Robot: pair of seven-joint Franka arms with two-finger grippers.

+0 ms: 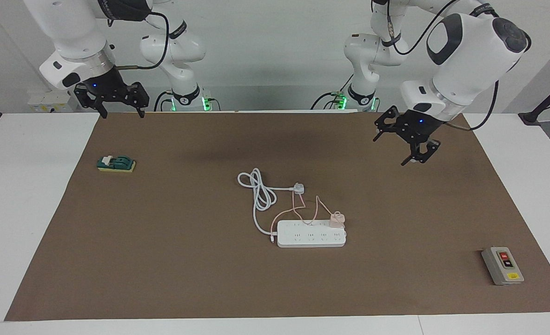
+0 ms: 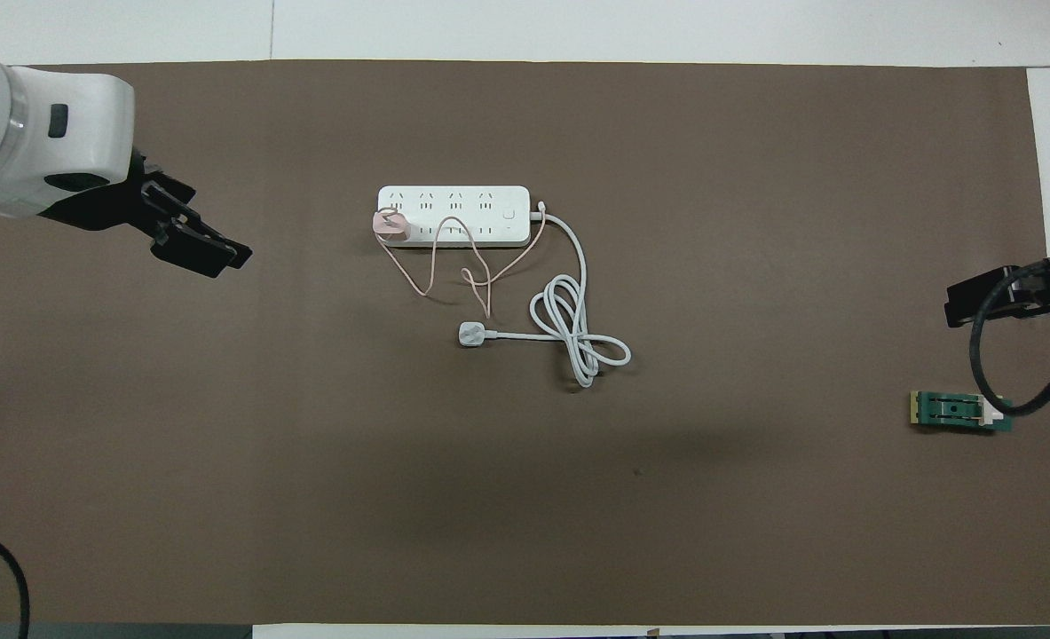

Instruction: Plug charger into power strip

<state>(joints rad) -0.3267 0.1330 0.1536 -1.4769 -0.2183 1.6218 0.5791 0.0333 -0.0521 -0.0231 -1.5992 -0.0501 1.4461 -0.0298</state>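
Note:
The white power strip [image 1: 311, 238] lies flat in the middle of the brown mat; it also shows in the overhead view [image 2: 453, 204]. The pale-pink charger [image 1: 336, 218] sits on the strip's end socket toward the left arm's end, in the row nearer to the robots, as the overhead view [image 2: 390, 224] also shows. Its thin pink cable [image 1: 302, 210] loops on the mat beside the strip. My left gripper [image 1: 398, 145] is open and empty, raised over bare mat [image 2: 201, 244], well apart from the charger. My right gripper [image 1: 121, 111] is open and waits over the mat's edge [image 2: 986, 302].
The strip's thick white cord lies coiled with its white plug [image 1: 298, 188] nearer to the robots than the strip. A green block [image 1: 115, 163] lies toward the right arm's end. A grey box with red and black buttons [image 1: 502, 265] lies toward the left arm's end.

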